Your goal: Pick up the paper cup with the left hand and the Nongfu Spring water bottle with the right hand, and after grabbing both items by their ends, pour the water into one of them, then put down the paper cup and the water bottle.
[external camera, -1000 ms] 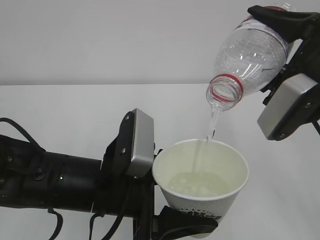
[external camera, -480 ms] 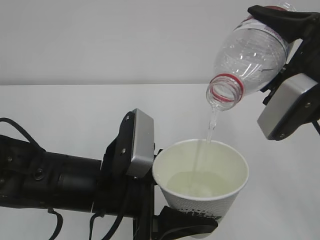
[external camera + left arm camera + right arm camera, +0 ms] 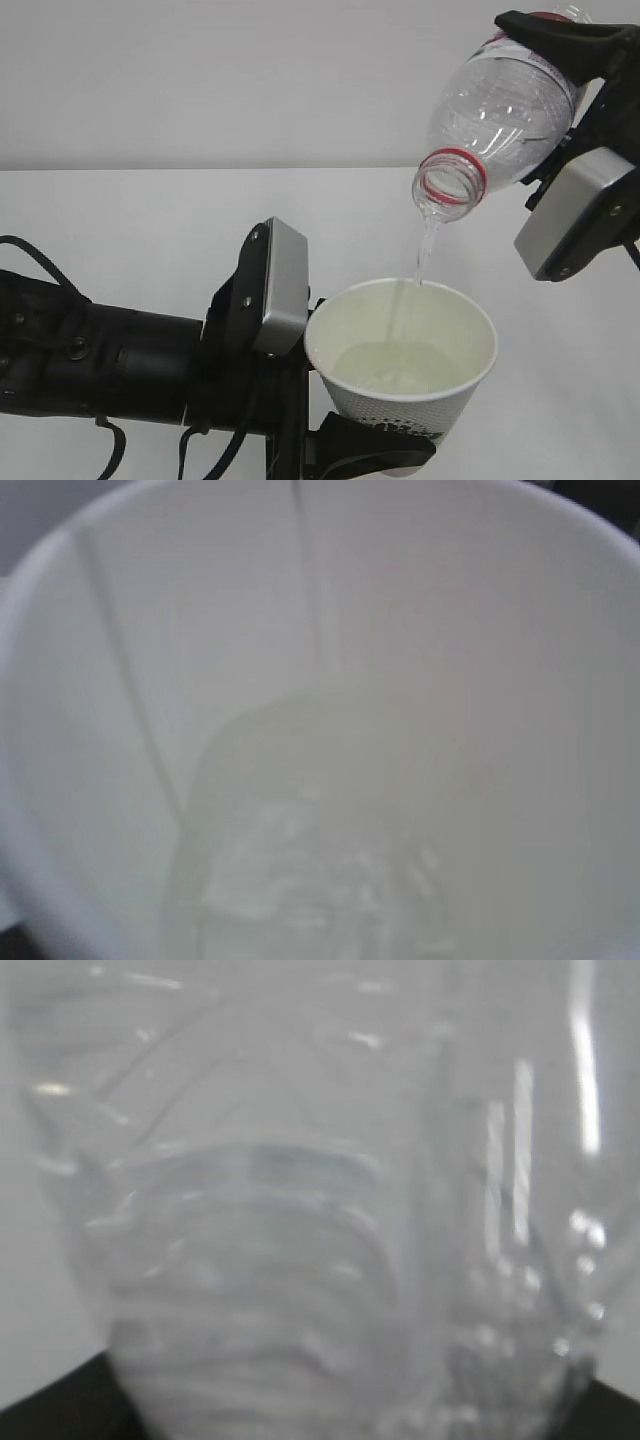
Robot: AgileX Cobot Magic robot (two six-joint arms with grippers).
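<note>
Exterior view shows the right pincer (image 3: pixel 585 60) clamped on the Nongfu Spring water bottle (image 3: pixel 497 110), tilted mouth-down so the water (image 3: pixel 424 250) falls as a thin stream. Below it, the left pincer (image 3: pixel 375 455) is clamped on the paper cup (image 3: pixel 400 375) near its base (rim left free), well above the tabletop (image 3: pixel 130 210).

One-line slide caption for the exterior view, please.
Right pincer tips the water bottle, water streaming into the paper cup held by the left pincer.

R hand (image 3: pixel 560 60) tips bottle (image 3: pixel 500 105), water (image 3: pixel 425 250) streaming into cup (image 3: pixel 400 360) held by L hand (image 3: pixel 375 450).
</note>
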